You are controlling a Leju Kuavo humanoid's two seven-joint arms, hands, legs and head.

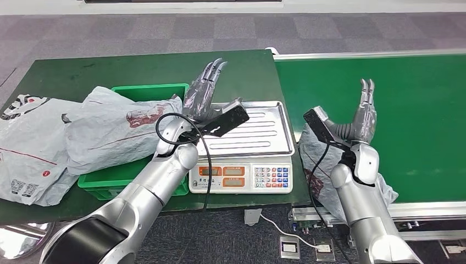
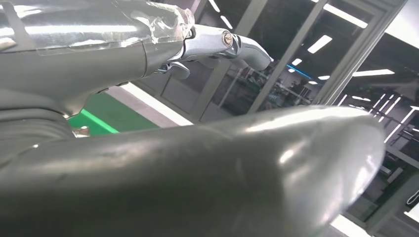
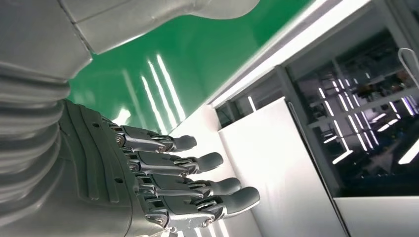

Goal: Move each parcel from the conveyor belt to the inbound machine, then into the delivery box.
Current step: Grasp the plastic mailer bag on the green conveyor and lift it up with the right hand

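Nearest the head camera: left hand hovering over the weighing scale, fingers extended and apart, gripping nothing. Right hand hovering at the near-left edge of the conveyor belt, fingers straight, side by side, gripping nothing; right wrist view confirming those fingers extended over green belt. Grey parcel lying at the belt's near-left corner, under the right forearm. Another grey parcel resting across the green bin, further bags lying left.
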